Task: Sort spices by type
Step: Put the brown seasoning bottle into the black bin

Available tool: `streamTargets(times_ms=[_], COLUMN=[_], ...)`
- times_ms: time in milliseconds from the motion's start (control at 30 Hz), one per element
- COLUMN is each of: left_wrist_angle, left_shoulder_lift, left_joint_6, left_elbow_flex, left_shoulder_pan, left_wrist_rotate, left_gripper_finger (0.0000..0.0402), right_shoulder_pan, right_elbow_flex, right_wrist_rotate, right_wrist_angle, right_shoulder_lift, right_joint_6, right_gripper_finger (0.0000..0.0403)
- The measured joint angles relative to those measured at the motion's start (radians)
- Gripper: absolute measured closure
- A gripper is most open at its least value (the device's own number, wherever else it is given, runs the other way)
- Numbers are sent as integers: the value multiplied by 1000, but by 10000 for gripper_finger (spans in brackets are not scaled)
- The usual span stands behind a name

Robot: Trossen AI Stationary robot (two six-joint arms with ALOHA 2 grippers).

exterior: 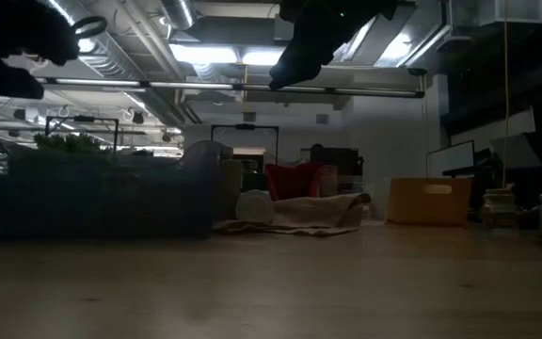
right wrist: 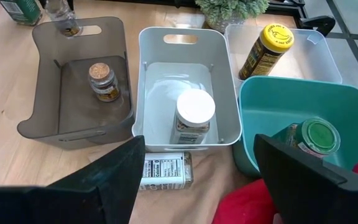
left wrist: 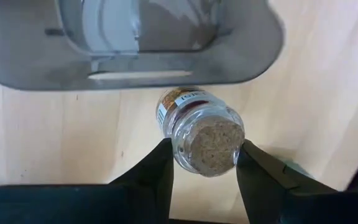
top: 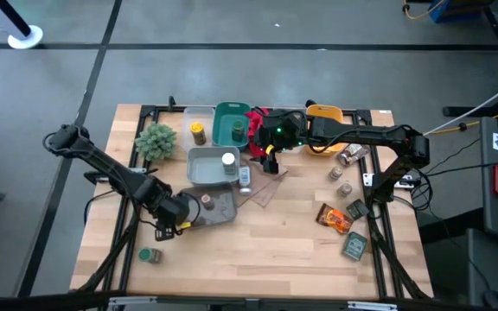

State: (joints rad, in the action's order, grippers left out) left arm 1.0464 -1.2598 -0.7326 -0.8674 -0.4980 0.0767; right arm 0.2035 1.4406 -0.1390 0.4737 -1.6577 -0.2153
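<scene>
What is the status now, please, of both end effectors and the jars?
Left end effector closing around cork-lidded jar, beside grey bin. Right end effector open, empty, above the bins. Nothing blocking.

Wooden table (top: pixel 258 242): five bins, grey (top: pixel 217 207), pale grey (top: pixel 210 164), clear (top: pixel 199 117), teal (top: pixel 232 123), orange; plant (top: pixel 156 141); loose jars (top: pixel 342 177) and packets (top: pixel 335 217) right; green-lidded jar (top: pixel 150 255) front left.
</scene>
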Motion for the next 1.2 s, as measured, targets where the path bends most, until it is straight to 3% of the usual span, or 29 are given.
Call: streamTargets(times_ms=[433,667,967,1200], left_wrist_angle=[99,91,47,-25], left_shoulder_lift=[13,40,16,-46], left_joint_6=[-4,16,178,245], left_elbow_flex=[-154,-225,-227,-171], left_shoulder_pan=[4,65,193,245], left_wrist_rotate=[44,-9,-82,-27], left_gripper_finger=[272,272,272,272], right_shoulder_pan=[0,0,0,-1], right_elbow_flex=[0,0,0,0], right_wrist_rotate=[0,0,0,0], right_wrist_angle=[0,0,0,0], right_shoulder_lift=[0,0,0,0], right_joint_6=[0,0,0,0], right_gripper_finger=[102,102,102,102])
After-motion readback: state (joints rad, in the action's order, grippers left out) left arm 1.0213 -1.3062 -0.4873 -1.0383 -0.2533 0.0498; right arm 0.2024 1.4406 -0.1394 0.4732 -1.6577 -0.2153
